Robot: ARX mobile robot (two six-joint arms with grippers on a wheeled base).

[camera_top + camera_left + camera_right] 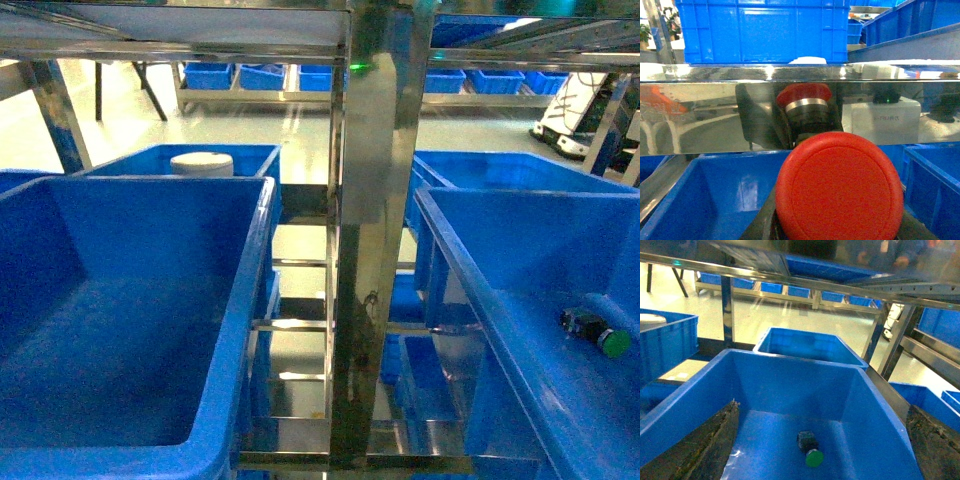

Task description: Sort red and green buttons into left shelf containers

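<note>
left gripper (837, 232) clamped on red button (839, 187), cap up, to carry it over a left bin (225, 300) | green button (811, 449) lies in bin (790, 380) right under my right gripper (822, 460) (spread wide, ready to grab)

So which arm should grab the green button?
Right, probably. Its open pincer hangs over the bin holding the green button; the left pincer already holds the red button.
</note>
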